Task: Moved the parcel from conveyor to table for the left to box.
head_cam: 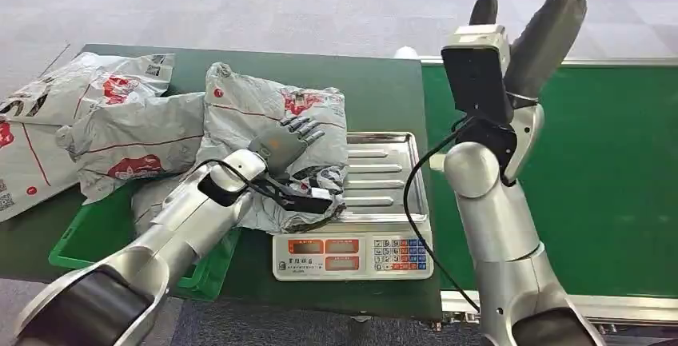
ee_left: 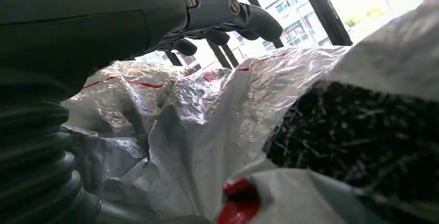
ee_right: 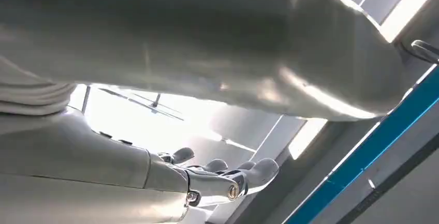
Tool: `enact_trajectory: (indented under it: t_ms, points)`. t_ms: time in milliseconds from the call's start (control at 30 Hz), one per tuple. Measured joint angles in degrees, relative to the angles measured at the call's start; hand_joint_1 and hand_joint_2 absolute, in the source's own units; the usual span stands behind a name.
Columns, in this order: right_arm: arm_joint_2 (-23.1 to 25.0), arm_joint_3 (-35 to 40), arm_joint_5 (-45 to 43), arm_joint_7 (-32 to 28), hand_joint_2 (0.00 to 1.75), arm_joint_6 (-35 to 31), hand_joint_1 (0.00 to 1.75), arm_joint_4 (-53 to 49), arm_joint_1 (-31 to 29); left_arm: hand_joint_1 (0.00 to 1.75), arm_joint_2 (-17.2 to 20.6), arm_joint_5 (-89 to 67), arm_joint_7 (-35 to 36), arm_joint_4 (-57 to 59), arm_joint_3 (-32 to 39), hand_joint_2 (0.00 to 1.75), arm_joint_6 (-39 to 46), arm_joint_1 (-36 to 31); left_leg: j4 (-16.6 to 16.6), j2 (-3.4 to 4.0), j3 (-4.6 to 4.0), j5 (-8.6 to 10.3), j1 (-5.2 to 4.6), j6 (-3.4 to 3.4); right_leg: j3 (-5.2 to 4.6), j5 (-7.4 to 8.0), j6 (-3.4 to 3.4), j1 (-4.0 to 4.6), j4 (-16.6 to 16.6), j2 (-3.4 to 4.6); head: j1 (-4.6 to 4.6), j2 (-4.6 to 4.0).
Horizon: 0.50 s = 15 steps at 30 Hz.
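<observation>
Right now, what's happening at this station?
The left hand rests on a grey parcel lying partly over the scale, its fingers apart on top rather than gripping. More parcels lie partly over the green crate at left. The right hand is raised and holds nothing; the conveyor is bare.

Nothing much can be read here tbh. Red logos and QR codes are printed on the crinkly grey plastic mailer bags (head_cam: 272, 122), but too blurred. Digits on the silver weighing scale's keypad (head_cam: 400, 254) can be made out, though.
</observation>
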Motion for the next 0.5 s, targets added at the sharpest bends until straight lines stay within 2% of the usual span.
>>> enact_trajectory:
  t_ms: [367,400,500]
  points:
    - [0.0,0.0,0.02,-0.02,0.0,-0.55,0.0,1.03,-0.04,0.02,-0.17,0.04,-0.09,0.88,-0.44,1.75,-0.09,-0.43,0.0,0.0,0.0,0.0,0.0,0.0,0.0,0.0,0.0,0.0,0.0,0.0,-0.02,0.0]
    - [0.0,0.0,0.02,-0.02,0.0,-0.68,0.0,1.12,-0.04,1.75,-0.17,0.04,-0.09,0.94,-0.48,1.75,-0.15,-0.46,0.0,0.0,0.01,0.0,0.0,0.0,0.0,0.0,0.0,0.0,0.0,0.0,-0.02,0.0]
    - [0.0,0.0,0.0,-0.04,0.0,-0.85,0.0,1.42,-0.12,1.75,-0.24,-0.4,-0.88,1.42,-0.75,1.75,-3.35,-0.86,0.0,0.0,0.0,0.0,0.0,0.0,0.01,0.0,0.0,0.0,0.0,0.0,-0.02,0.0]
